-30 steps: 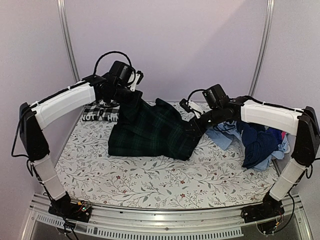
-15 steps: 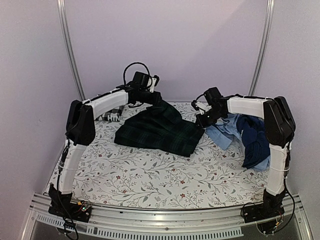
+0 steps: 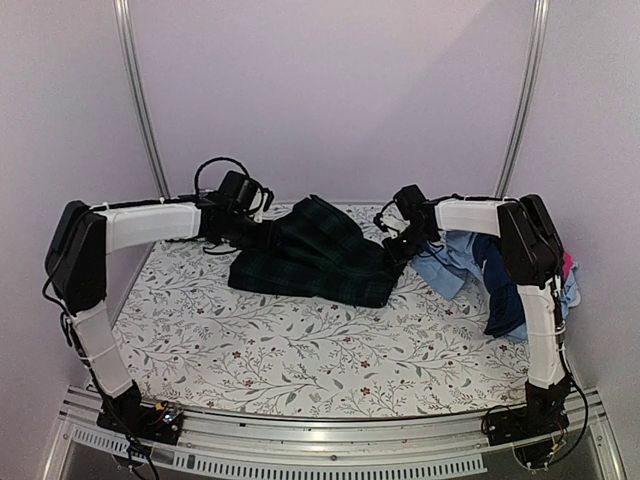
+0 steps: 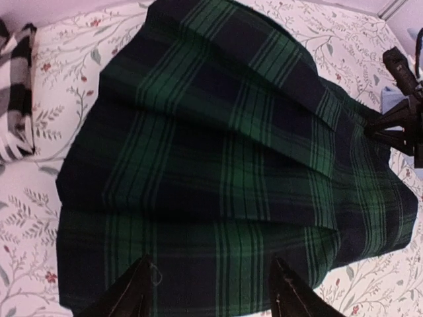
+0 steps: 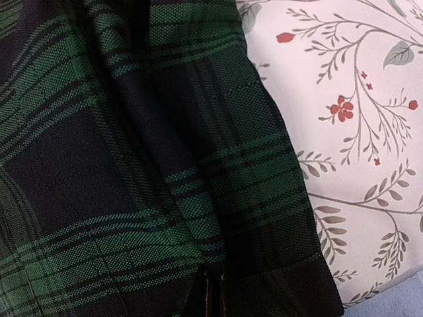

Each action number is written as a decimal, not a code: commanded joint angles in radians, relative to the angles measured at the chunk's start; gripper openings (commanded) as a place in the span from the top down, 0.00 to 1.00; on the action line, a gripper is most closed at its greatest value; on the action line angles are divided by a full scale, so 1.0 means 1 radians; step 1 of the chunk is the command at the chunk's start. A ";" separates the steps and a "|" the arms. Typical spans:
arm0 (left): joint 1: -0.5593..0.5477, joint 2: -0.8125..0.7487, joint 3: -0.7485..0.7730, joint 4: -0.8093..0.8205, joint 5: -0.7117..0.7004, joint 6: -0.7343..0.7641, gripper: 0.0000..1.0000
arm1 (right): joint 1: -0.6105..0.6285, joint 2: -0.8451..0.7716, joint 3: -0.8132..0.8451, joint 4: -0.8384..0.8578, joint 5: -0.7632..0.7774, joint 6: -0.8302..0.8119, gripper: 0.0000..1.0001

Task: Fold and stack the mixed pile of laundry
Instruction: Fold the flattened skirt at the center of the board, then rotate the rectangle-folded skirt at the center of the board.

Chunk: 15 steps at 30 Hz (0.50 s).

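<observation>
The dark green-navy plaid garment [image 3: 320, 262] lies folded and fairly flat at the back middle of the floral table covering [image 3: 300, 350]. My left gripper [image 3: 262, 228] hovers over its left end, open; in the left wrist view the gripper [image 4: 210, 264] has the plaid cloth [image 4: 225, 145] below it. My right gripper [image 3: 393, 250] is shut on the garment's right edge, where plaid fabric [image 5: 132, 165] bunches up to the closed gripper [image 5: 213, 285]. The black-and-white checked shirt [image 4: 16, 92] lies just left of the plaid. The rest of the laundry pile [image 3: 505, 275] sits at the right.
Light blue [image 3: 445, 265], navy and pink [image 3: 568, 265] pieces heap together under the right arm at the table's right edge. Metal posts [image 3: 140, 100] stand at both back corners before the wall. The right gripper [image 4: 396, 122] shows at the plaid's far edge in the left wrist view.
The left gripper opened and let go of the plaid garment. The garment dropped from a raised drape to a low fold, and both arms sank towards the table.
</observation>
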 commanded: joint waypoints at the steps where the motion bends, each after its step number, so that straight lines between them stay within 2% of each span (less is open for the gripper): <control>1: -0.009 -0.129 -0.187 0.012 0.045 -0.167 0.40 | 0.078 0.062 -0.052 -0.089 -0.078 -0.003 1.00; 9: -0.007 -0.325 -0.469 0.002 0.104 -0.385 0.40 | 0.250 -0.025 -0.269 -0.101 -0.164 0.015 1.00; 12: -0.001 -0.356 -0.549 0.050 0.112 -0.423 0.40 | 0.295 -0.090 -0.340 -0.112 -0.326 0.024 1.00; 15: 0.018 -0.325 -0.567 0.092 0.123 -0.418 0.40 | 0.346 -0.179 -0.412 -0.105 -0.500 -0.012 1.00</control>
